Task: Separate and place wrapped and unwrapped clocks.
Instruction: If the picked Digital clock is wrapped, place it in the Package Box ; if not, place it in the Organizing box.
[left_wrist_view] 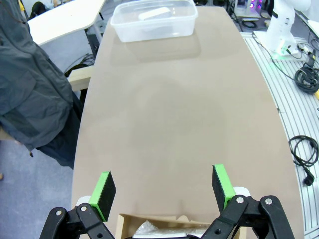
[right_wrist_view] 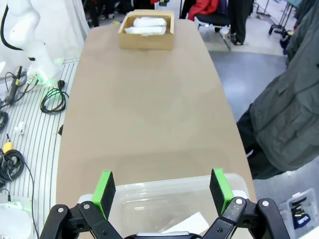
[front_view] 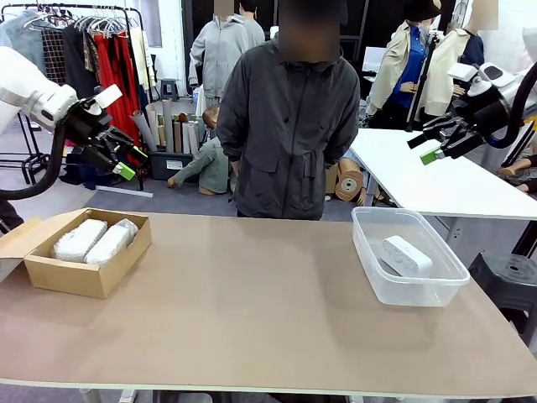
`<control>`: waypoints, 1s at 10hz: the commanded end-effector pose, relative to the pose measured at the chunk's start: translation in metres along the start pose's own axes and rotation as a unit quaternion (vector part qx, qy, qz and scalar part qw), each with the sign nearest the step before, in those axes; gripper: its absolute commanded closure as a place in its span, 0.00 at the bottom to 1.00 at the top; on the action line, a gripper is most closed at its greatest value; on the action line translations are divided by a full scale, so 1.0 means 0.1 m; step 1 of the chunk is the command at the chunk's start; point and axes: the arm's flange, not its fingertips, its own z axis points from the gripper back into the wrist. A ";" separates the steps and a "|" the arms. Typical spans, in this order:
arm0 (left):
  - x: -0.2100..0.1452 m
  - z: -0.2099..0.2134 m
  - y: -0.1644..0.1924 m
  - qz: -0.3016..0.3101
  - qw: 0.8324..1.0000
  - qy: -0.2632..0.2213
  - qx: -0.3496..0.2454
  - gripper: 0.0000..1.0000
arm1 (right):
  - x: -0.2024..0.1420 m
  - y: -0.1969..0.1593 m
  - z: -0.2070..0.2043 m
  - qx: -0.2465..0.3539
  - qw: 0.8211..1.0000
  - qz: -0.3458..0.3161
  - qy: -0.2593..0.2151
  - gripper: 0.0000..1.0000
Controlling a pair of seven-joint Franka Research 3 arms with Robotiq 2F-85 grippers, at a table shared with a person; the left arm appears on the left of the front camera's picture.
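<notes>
From the front, we see our two wrapped clocks (front_view: 92, 241) lying side by side in the cardboard box (front_view: 84, 277) on our left, and the bare white clock (front_view: 406, 255) sitting in the clear tub (front_view: 409, 285) on our right. So the sorting looks done, and the best thing we can do now is keep both arms high and away, so we do not bump the box or the tub. Our left gripper (front_view: 126, 159) hangs up in the air with its jaws wide apart and nothing in them, and our right gripper (front_view: 428, 147) does the same. The brown table (front_view: 252, 311) is flat and bare between the box and the tub, and a person in a dark jacket (front_view: 289, 126) stands at the far side, with clothes racks behind. In the left wrist view, we look down past the open green pads (left_wrist_view: 105, 189) at the box edge just below and the tub far off. In the right wrist view, the tub sits right under our open pads (right_wrist_view: 220, 183), the box is far away, and cables lie on the ribbed metal platform beside the table.
</notes>
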 end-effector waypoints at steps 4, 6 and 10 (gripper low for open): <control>0.01 0.01 -0.02 -0.001 1.000 0.001 -0.003 0.00 | 0.01 0.01 0.01 0.002 1.000 0.005 -0.002 0.00; 0.01 0.01 -0.02 -0.001 1.000 0.001 -0.003 0.00 | 0.01 0.01 0.01 0.002 1.000 0.005 -0.002 0.00; 0.01 0.01 -0.02 -0.001 1.000 0.001 -0.003 0.00 | 0.01 0.01 0.01 0.002 1.000 0.005 -0.002 0.00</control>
